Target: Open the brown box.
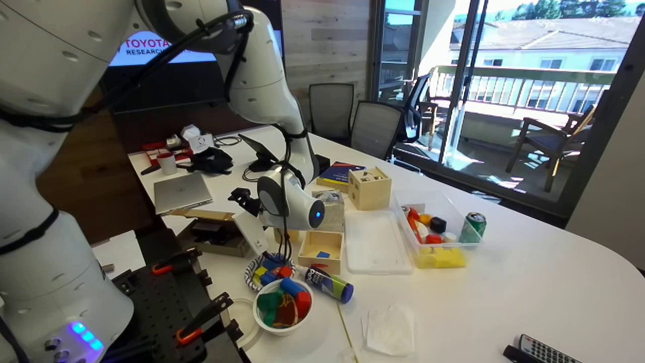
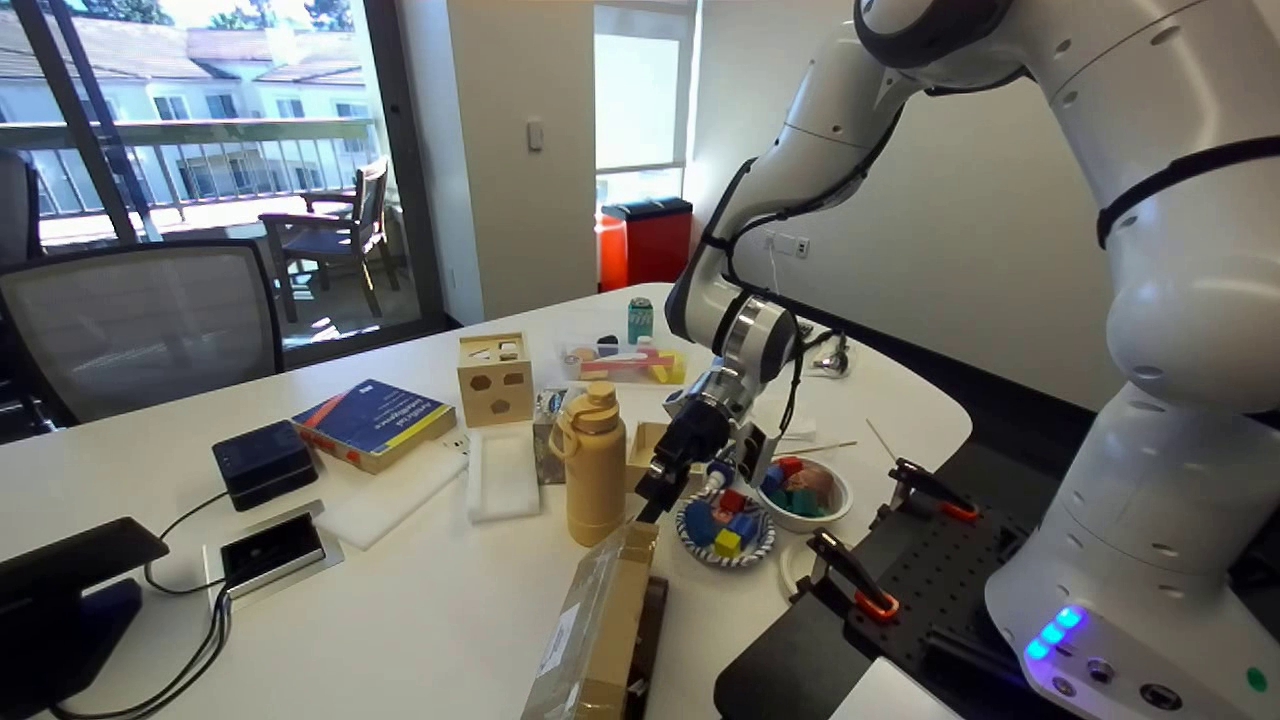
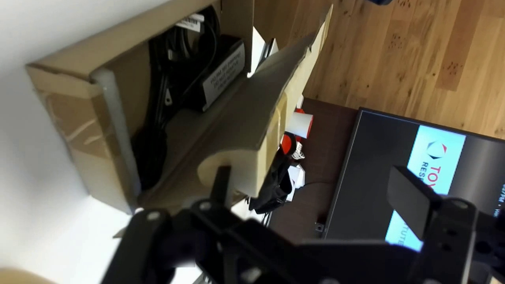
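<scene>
The brown box (image 1: pixel 221 248) lies on the table with its flap lid (image 1: pixel 204 214) partly raised. In the wrist view the box (image 3: pixel 106 161) shows its inside, with black cables and a black labelled block (image 3: pixel 225 73). The raised flap (image 3: pixel 256 106) leans toward the screen side. In an exterior view the flap (image 2: pixel 605 620) hides most of the inside. My gripper (image 3: pixel 311 171) is open with nothing between its fingers; it shows in both exterior views (image 1: pixel 244 198) (image 2: pixel 655 488), by the flap's end. One finger overlaps the flap's corner in the wrist view; I cannot tell if it touches.
A tan bottle (image 2: pixel 596 470) stands close to the box and gripper. A patterned bowl (image 2: pixel 725 530) and a white bowl (image 2: pixel 805 492), both with blocks, sit nearby. A small wooden crate (image 1: pixel 322 247), a laptop (image 1: pixel 181 191) and a clear bin (image 1: pixel 438 222) are also on the table.
</scene>
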{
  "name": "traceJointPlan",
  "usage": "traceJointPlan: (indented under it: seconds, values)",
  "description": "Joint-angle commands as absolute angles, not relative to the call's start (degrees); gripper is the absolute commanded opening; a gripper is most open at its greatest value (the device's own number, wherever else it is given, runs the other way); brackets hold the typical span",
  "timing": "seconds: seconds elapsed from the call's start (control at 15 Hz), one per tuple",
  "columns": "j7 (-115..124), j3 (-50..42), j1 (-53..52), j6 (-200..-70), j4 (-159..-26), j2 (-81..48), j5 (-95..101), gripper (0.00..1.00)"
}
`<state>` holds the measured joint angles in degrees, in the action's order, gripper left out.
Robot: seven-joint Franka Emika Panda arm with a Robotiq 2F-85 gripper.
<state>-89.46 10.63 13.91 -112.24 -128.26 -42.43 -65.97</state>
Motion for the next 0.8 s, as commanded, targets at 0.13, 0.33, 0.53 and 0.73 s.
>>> traceJointPlan:
  seconds: [0.13,0.33,0.53,0.73]
  values:
    - [-91.88,7.59,5.88,-114.47,-131.06,-36.63,-76.48,1.00]
    - [-91.76,6.68,2.54,-115.80,-131.68,-35.28,-80.73,1.00]
    - [-94.63,6.34,-0.07,-118.71,-133.40,-33.40,-87.33,1.00]
    - [-100.69,6.23,-3.09,-122.70,-135.01,-32.12,-97.62,1.00]
